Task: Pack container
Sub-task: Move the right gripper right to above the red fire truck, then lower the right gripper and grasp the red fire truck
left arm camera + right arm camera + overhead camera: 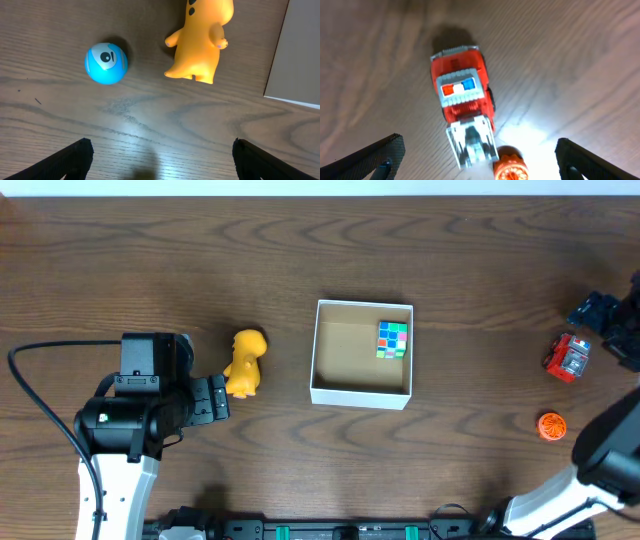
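Observation:
The container (360, 394), a white square box with a brown inside, stands mid-table with a multicoloured cube (392, 340) in its far right corner. A yellow animal toy (245, 363) lies just left of it. My left gripper (215, 398) is open and empty beside that toy. The left wrist view shows the open left gripper (162, 162), the yellow toy (200, 42), a blue ball (106, 62) and the container's wall (300, 50). My right gripper (597, 311) is open above a red fire truck (567, 357). The right wrist view shows the open jaws (480, 162) over the truck (465, 92).
An orange ridged ball (552, 425) lies near the right front of the table and shows at the bottom of the right wrist view (510, 171), just beyond the truck's end. The blue ball is hidden under the left arm in the overhead view.

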Motion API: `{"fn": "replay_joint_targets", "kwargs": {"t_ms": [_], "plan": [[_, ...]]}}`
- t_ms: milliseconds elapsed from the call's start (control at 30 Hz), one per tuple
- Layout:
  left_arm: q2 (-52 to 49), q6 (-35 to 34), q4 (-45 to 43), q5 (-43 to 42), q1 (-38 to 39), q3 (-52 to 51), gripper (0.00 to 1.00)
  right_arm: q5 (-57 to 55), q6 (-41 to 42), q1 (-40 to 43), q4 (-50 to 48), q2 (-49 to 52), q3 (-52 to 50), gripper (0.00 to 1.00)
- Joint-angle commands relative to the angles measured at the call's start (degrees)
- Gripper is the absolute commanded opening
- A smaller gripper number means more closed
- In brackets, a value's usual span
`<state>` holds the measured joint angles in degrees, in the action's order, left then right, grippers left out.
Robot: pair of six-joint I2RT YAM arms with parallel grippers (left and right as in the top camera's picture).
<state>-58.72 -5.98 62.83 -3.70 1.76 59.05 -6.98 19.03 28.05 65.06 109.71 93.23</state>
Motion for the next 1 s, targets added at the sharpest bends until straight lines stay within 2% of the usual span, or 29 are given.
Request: {"fn": "replay_joint_targets", "kwargs": {"t_ms": [0,567,967], "plan": [[0.0,0.26,0.13,0.02,-0.09,1.11,0.91,2.38,-3.5,0.11,-0.74,3.54,-0.33,0.99],[0.0,0.26,0.11,0.02,-0.09,1.11,0.91,4.26,-6.49,0.11,-4.0,10.97,-0.37,0.99],[0.0,0.26,0.11,0.02,-0.09,1.11,0.91,4.28,-7.54,0.11,-6.19,12.26,-0.52,0.99]]}}
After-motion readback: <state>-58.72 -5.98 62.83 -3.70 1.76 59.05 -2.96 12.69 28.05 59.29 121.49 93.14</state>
